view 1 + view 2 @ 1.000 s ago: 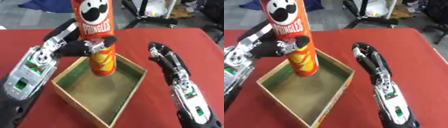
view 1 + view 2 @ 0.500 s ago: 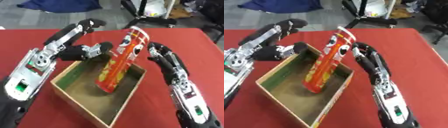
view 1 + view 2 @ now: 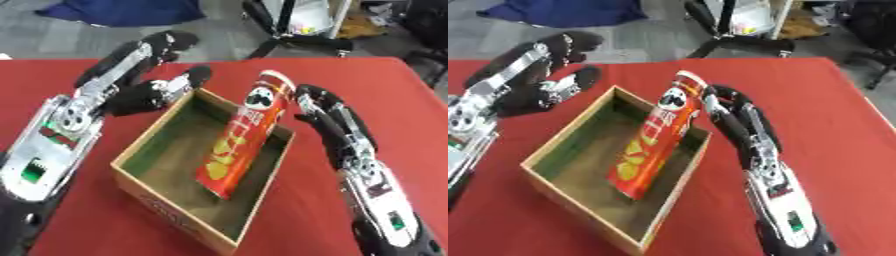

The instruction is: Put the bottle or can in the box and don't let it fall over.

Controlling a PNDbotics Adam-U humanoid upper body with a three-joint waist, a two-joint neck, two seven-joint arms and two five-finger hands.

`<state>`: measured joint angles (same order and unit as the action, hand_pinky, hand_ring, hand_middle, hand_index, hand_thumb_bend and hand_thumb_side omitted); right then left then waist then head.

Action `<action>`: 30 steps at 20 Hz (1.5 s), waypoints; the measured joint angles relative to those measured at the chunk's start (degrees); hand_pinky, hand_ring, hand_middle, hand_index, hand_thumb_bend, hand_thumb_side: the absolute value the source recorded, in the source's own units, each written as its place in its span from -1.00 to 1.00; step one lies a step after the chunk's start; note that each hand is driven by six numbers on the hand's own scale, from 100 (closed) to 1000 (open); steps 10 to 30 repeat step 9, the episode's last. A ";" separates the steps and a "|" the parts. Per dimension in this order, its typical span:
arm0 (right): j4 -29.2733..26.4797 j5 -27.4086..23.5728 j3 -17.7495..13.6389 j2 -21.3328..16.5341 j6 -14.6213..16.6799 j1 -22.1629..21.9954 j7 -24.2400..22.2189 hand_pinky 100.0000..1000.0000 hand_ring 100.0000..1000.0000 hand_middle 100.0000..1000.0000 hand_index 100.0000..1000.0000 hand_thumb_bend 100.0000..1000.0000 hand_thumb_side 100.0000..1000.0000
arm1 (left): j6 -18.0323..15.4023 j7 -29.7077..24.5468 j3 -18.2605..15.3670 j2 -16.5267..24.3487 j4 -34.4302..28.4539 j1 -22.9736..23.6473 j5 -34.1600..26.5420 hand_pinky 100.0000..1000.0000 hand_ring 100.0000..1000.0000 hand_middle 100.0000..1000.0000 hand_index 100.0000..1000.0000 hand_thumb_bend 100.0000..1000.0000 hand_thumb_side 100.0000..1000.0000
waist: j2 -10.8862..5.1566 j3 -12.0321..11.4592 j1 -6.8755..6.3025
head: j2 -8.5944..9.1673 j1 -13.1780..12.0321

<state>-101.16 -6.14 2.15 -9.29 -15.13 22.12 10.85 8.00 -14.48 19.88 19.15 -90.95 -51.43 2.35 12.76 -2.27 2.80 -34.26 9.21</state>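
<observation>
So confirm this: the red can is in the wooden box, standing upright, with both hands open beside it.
Not upright. The can is in the box but leans steeply toward the right hand, as the left eye view shows. The left hand is open too.

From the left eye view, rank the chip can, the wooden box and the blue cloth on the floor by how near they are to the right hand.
1. Chip can: leaning in the box, its top right beside the right hand.
2. Wooden box: just left of the hand; its near wall lies under the can.
3. Blue cloth: far off, on the floor at upper left.
</observation>
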 measured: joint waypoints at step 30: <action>-0.02 -0.19 -0.36 -0.10 0.27 -0.14 0.38 0.58 0.78 0.65 0.59 -0.92 -0.14 | 1.66 5.39 -6.04 6.96 -4.17 5.82 -4.07 0.91 0.92 0.85 0.80 -0.64 0.53 | -0.85 -0.79 -0.23 | -1.12 1.05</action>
